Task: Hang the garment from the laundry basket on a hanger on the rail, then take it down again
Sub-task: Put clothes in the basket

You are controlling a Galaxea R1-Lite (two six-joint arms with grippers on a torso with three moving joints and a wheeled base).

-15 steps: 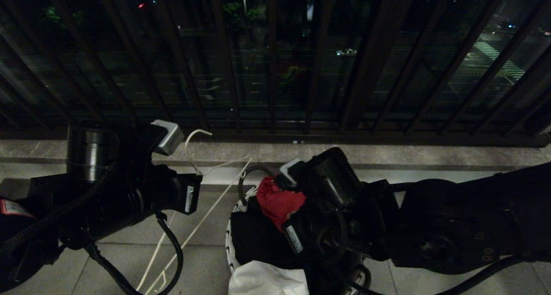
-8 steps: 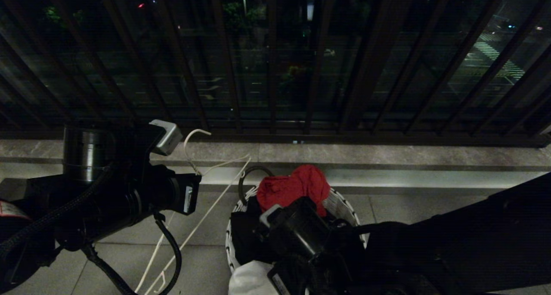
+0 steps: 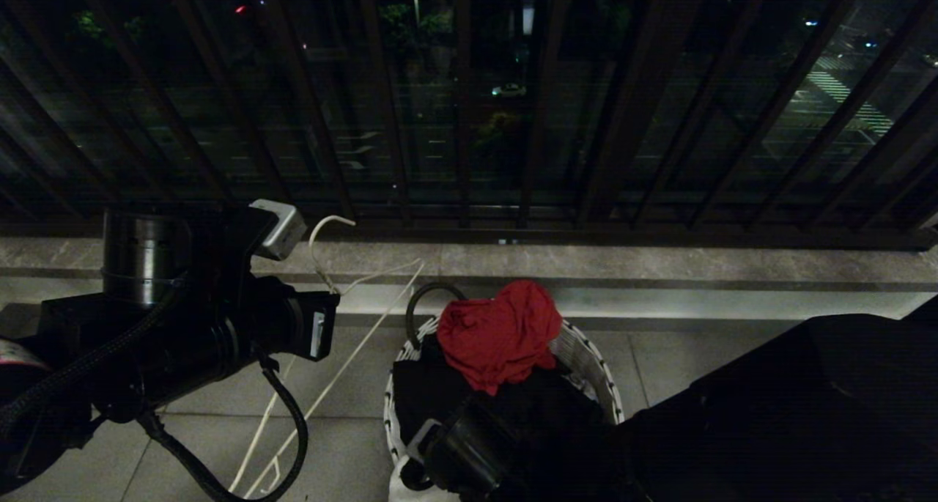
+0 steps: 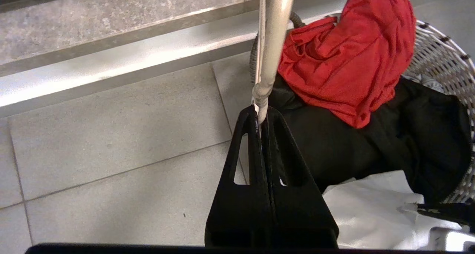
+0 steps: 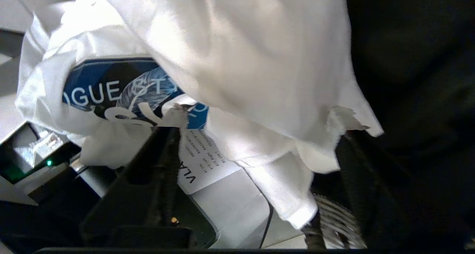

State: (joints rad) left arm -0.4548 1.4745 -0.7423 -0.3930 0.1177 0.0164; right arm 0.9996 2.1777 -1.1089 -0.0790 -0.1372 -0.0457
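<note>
The head view shows the laundry basket [image 3: 586, 359] at lower centre with a red cloth [image 3: 502, 333] heaped on a black garment [image 3: 432, 392], but of the garment [image 3: 399, 487] only a white sliver at the bottom edge, beside the right arm's dark bulk. The right wrist view fills that in: the white T-shirt [image 5: 230, 53] w/ its blue chest print [image 5: 111, 87] hangs over the basket's side, and the right gripper [image 5: 256, 129] has its fingers [image 5: 163, 150] spread wide, one on either side of a hanging fold, apparently w/o pinching it, though the far finger is dark and hard to make out. The left gripper [image 4: 261, 115] shows best in the left wrist view, pressed together on the hanger [image 4: 272, 42] near its twisted neck; the head view gives just the arm and gripper at left and the hanger's [image 3: 344, 355] hook and thin wires running down to the floor tiles [image 3: 344, 443]. Window railing [image 3: 469, 99] fills the upper frame; the rail is in no view.
</note>
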